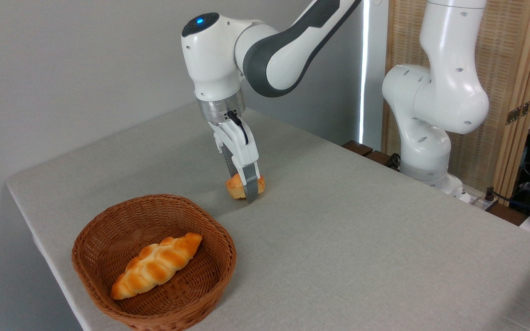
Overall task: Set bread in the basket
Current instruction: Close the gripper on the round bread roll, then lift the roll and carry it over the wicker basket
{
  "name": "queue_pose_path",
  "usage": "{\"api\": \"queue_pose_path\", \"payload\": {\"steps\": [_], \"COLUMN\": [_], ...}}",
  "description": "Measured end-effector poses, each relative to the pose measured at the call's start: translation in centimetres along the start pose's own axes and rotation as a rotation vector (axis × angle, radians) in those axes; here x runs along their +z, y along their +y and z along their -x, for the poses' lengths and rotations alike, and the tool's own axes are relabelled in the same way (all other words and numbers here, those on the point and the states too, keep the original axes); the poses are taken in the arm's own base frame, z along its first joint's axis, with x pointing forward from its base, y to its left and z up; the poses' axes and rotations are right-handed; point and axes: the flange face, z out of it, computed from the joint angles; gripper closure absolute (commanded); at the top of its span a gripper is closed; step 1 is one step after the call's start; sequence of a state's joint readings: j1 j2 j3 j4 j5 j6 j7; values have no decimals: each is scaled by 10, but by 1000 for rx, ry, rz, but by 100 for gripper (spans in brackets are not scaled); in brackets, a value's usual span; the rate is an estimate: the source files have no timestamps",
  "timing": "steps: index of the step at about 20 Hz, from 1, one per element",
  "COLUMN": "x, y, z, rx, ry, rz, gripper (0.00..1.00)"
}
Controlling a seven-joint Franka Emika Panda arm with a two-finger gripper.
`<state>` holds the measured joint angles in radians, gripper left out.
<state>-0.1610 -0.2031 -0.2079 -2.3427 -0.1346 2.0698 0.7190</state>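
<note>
The bread (236,186), a small round golden-orange bun, rests on the grey table near its middle, behind and to the right of the basket. My gripper (245,186) reaches down over it, fingers straddling the bun. The near grey finger (250,184) lies across the bun's front face, and the far finger is mostly hidden behind it. I cannot tell whether the fingers are pressing on the bun. The brown wicker basket (85,239) stands at the table's front left corner, well apart from the bun.
A long braided golden loaf (157,265) lies inside the basket. The arm's white base (423,151) stands at the table's far right edge. The table's left edge and front corner run close to the basket.
</note>
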Motion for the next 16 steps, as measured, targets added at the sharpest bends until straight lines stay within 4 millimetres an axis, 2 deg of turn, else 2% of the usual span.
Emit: {"api": "queue_pose_path", "payload": {"steps": [11, 13, 16], "x": [-4, -17, -48], "y": [0, -5, -16], "z": [-2, -6, -10], "rx": [3, -1, -13], "ry": [7, 29, 70], "rz": [-6, -22, -47], "gripper": [77, 77, 77]}}
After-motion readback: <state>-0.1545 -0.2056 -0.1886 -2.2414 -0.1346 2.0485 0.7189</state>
